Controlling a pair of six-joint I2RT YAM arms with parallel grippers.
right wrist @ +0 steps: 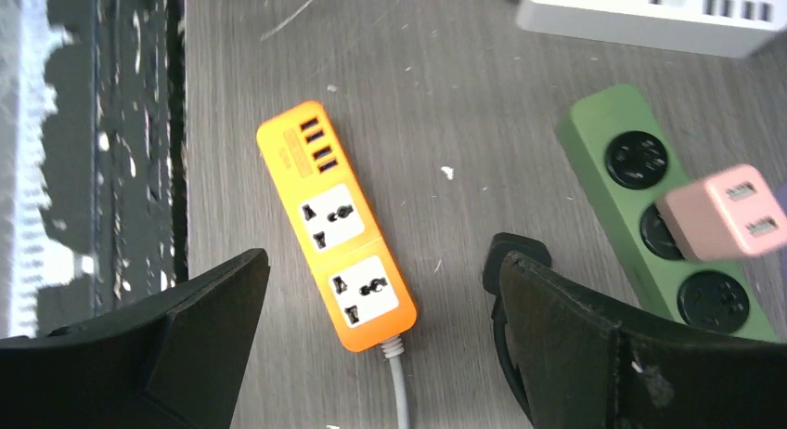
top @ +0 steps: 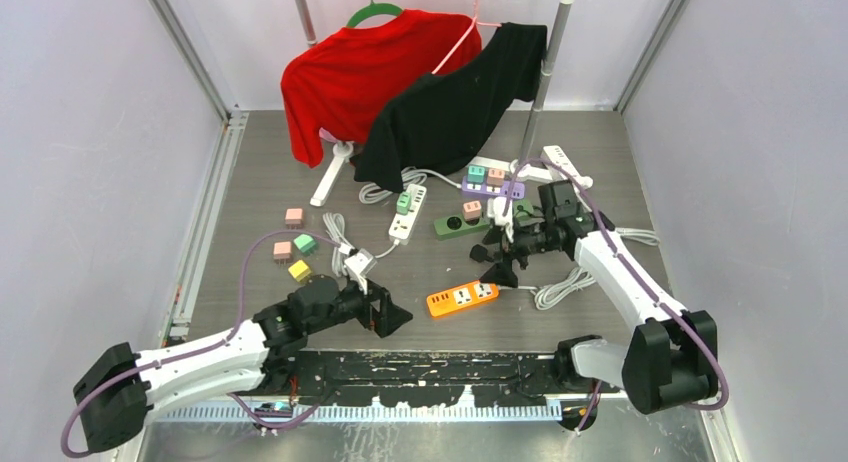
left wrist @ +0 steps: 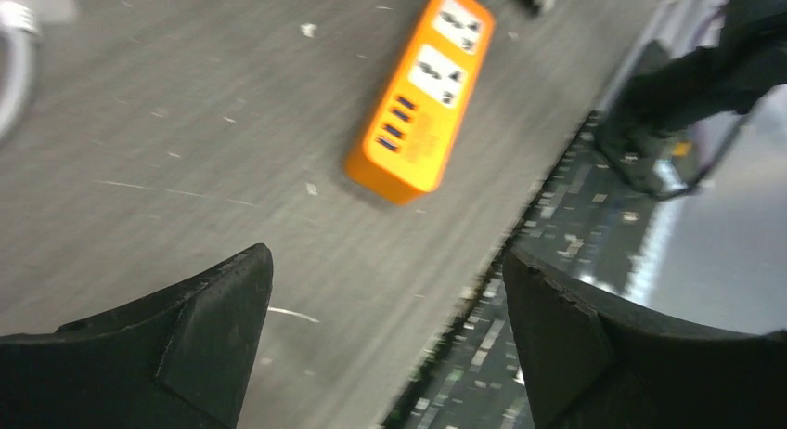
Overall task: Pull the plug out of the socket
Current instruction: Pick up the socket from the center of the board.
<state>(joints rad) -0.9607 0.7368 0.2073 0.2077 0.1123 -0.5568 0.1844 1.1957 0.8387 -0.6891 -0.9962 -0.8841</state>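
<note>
An orange power strip (top: 462,298) lies flat near the front of the table, and both its sockets (right wrist: 339,229) show bare. My left gripper (top: 395,317) hovers just left of it, open and holding nothing (left wrist: 385,290); the strip (left wrist: 422,95) lies ahead of its fingers. My right gripper (top: 497,262) hangs above the strip's cord end, open and holding nothing (right wrist: 380,299). A pink plug (right wrist: 733,211) sits in a green strip (right wrist: 664,206) behind it. A black plug (right wrist: 510,257) lies on the table, partly hidden by the right finger.
A white strip (top: 407,214) carries a green plug (top: 403,203). A purple strip (top: 493,189) carries two plugs. Loose coloured plugs (top: 299,271) lie at the left. A red shirt (top: 360,72) and a black shirt (top: 450,112) hang from a rack (top: 545,72) at the back.
</note>
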